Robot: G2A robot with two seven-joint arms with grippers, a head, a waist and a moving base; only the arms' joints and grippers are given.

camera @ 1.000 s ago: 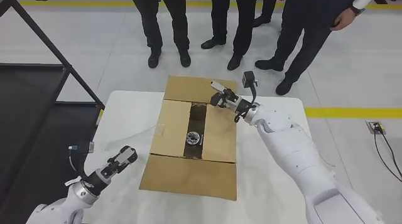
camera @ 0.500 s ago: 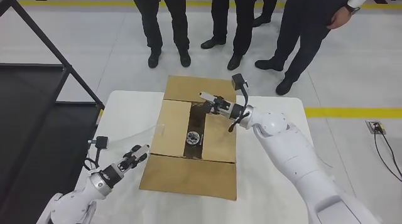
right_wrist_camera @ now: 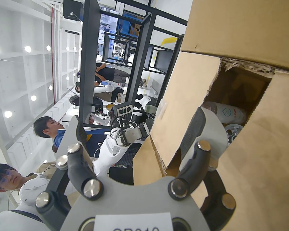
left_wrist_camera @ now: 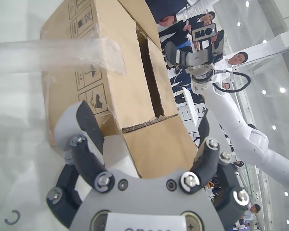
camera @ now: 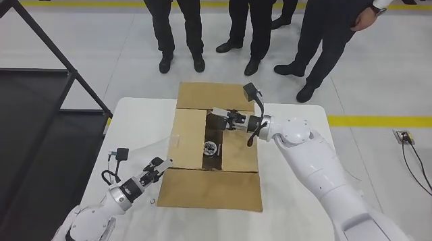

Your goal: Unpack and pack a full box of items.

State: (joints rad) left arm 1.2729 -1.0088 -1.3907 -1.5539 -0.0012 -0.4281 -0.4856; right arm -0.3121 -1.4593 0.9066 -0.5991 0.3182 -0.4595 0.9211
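Unpacking barely begun: cardboard box [camera: 209,190] flaps just cracked, bottle [right_wrist_camera: 227,115] inside; left gripper [camera: 164,167] and right gripper [camera: 217,115] both wide, holding nothing.

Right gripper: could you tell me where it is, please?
In the top view, the right gripper is at the gap between the flaps of the cardboard box, toward its far end.

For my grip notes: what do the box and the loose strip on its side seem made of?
Box: brown corrugated cardboard, matte; fluted layers show at its torn edges. Strip: probably clear glossy plastic tape; the box shows through it.
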